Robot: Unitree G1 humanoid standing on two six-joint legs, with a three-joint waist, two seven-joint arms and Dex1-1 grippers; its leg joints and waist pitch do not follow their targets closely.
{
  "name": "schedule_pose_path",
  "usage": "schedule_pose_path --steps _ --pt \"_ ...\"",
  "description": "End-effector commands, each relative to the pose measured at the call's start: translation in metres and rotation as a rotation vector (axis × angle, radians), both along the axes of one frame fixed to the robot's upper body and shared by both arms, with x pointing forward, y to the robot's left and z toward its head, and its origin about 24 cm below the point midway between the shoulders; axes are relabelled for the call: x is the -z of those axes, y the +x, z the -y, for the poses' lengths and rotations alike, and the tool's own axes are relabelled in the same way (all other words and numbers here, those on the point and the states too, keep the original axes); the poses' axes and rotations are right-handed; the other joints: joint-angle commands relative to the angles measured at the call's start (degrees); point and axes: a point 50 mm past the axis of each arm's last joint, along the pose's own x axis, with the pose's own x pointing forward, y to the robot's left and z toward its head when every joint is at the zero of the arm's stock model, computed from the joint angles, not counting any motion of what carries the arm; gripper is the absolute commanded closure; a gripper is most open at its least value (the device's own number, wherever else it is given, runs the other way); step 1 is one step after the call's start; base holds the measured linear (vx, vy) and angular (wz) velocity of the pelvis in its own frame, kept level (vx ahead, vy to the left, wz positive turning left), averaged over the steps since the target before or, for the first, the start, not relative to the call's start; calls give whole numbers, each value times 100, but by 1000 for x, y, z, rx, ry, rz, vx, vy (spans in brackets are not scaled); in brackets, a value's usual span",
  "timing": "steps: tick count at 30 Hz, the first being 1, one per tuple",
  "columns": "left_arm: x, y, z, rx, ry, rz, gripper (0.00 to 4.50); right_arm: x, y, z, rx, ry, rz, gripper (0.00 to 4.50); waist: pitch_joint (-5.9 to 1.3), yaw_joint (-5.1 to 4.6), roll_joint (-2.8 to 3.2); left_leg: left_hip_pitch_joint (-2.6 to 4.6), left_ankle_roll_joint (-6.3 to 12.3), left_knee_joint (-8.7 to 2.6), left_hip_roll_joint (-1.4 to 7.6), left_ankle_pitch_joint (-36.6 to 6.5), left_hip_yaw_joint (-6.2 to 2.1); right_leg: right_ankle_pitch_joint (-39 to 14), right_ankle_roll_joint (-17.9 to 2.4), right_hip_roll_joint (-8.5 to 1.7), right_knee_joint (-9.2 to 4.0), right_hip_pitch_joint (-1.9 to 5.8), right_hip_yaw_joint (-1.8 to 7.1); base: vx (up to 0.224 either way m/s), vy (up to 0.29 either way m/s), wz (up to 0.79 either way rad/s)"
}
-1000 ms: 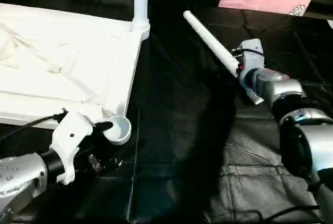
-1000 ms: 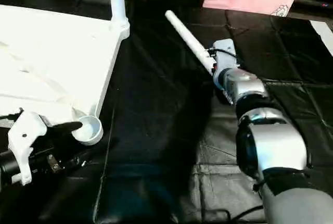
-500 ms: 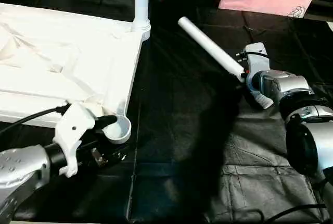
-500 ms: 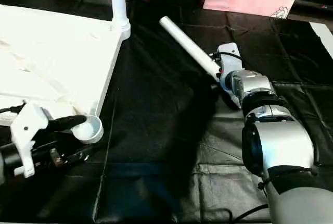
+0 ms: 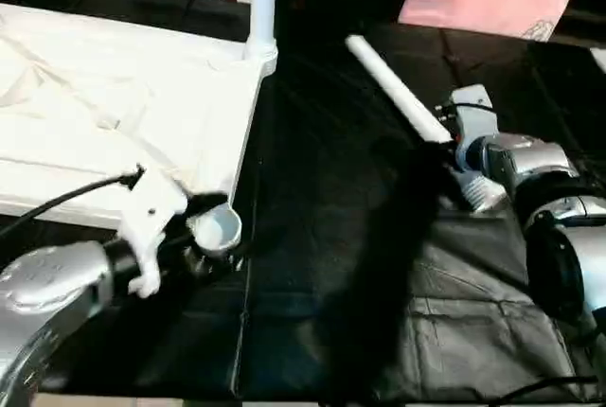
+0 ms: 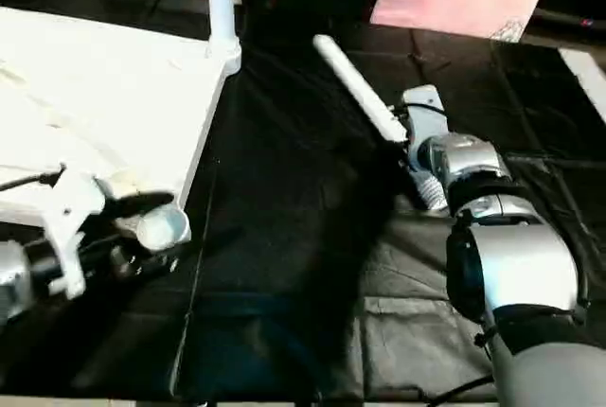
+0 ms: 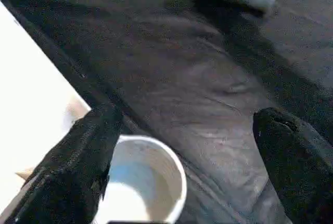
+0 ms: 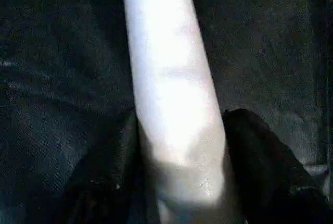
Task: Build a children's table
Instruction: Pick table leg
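black cover (image 5: 360, 265) | right end effector (image 8: 179, 151) clamps leg (image 5: 398, 101) | leg's near end visible

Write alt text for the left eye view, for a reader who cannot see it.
The robot's right gripper holds a long white tapered plastic tube leg above black sheeting. Its left gripper reaches to an empty round corner socket of the white ribbed plastic tabletop, whose far corner carries an upright white leg.
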Motion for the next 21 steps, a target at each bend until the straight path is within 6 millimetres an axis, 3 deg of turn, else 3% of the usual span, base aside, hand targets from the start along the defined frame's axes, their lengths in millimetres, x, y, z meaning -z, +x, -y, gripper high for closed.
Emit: schedule_pose_path --steps 1,2,3,4,5,7,8,10,14,18,21 --pt "1 4 4 8 -4 16 0 9 -5 3 16 42 -38 229 -747 10 151 266 -11 -325 339 -309 -80 373 -1812 -303 -267 302 246 0 0 0" --pt "2 9 5 4 -10 25 0 8 -4 2 12 59 -26 235 -841 12 193 254 -47 -317 339 -339 -94 419 -1851 -308 -253 348 227 0 0 0" --pt "3 14 6 0 -14 32 0 7 -3 0 13 76 -11 242 -863 29 169 247 -46 -306 337 -379 -90 397 -1850 -304 -254 346 226 0 0 0" --pt "3 16 6 -3 -17 36 0 7 -3 -1 19 84 -1 252 -911 42 220 255 -87 -307 346 -509 -95 275 -1837 -314 -262 346 216 0 0 0" --pt "4 21 7 -11 -29 42 0 6 -2 -2 45 122 14 259 -916 40 199 236 -97 -302 339 -559 -95 207 -1829 -316 -263 353 222 0 0 0" --pt "6 27 10 -26 -55 50 0 6 -1 -2 88 170 39 264 -928 41 355 251 -211 -315 337 -869 -106 -43 -1775 -307 -298 325 217 0 0 0" --pt "7 29 11 -30 -62 52 0 6 -1 -1 95 175 46 265 -932 37 321 254 -254 -320 337 -1008 -104 -182 -1751 -300 -316 324 216 -61 19 2" --pt "8 32 13 -37 -79 56 0 5 0 -2 95 188 69 267 -977 63 463 261 -386 -322 345 -1431 -142 -725 -1629 -325 -344 297 212 0 0 0" --pt "10 44 25 -58 -136 85 0 -2 3 -6 127 353 127 267 -1021 71 405 305 -396 -316 345 -1768 -136 -1195 -1457 -322 -421 260 218 -15 1 1" --pt "9 51 33 -88 -163 111 0 -20 10 -13 133 495 267 267 -1038 52 334 250 -394 -334 361 -1743 -155 -1488 -1260 -338 -435 260 185 0 0 0" --pt "6 56 40 -109 -210 124 0 -29 10 -21 52 642 320 267 -1054 58 342 245 -346 -337 364 -1655 -154 -1378 -1179 -326 -431 259 184 0 0 0"
